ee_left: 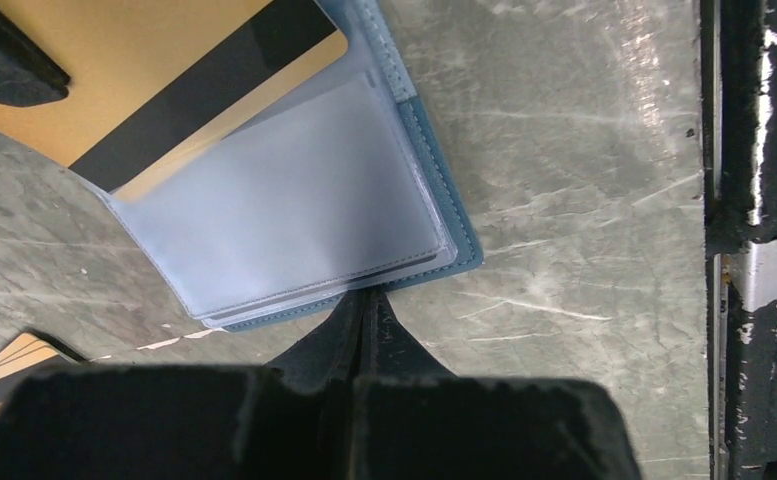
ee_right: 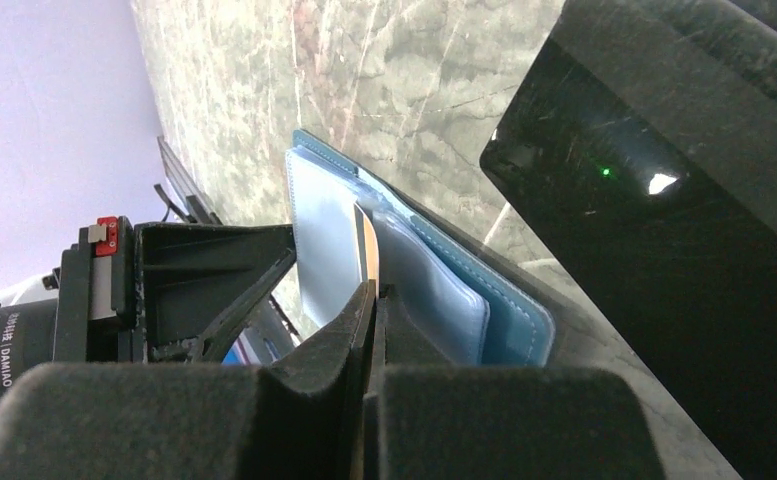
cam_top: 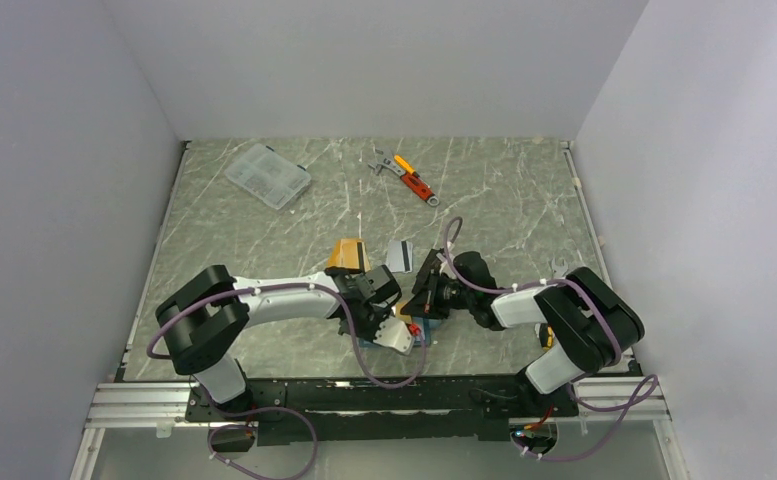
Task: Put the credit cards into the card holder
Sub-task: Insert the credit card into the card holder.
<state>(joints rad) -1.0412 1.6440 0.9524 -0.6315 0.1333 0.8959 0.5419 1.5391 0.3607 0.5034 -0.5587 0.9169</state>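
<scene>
Orange-gold with a dark stripe across it, a credit card (ee_left: 144,60) sits partway into the clear pocket of the open teal card holder (ee_left: 294,220). The right hand (ee_right: 374,295) has its fingers closed thin on the card's outer end. The left hand (ee_left: 369,305), fingers drawn narrow, clamps the holder's edge right at its fingertips, steadying it over the grey marbled table (ee_left: 564,150). The two hands face each other almost nose to nose, with the holder between them.

The step in hand looks like the insertion of one card, and much of it is outside the pocket. By my reading, the right hand must next push straight along the pocket's line while the left holds firm, then let go. Silver-grey cards (cam_top: 398,254) and more orange-gold cards (cam_top: 347,253) lie on the table just beyond both hands, awaiting their turn.
</scene>
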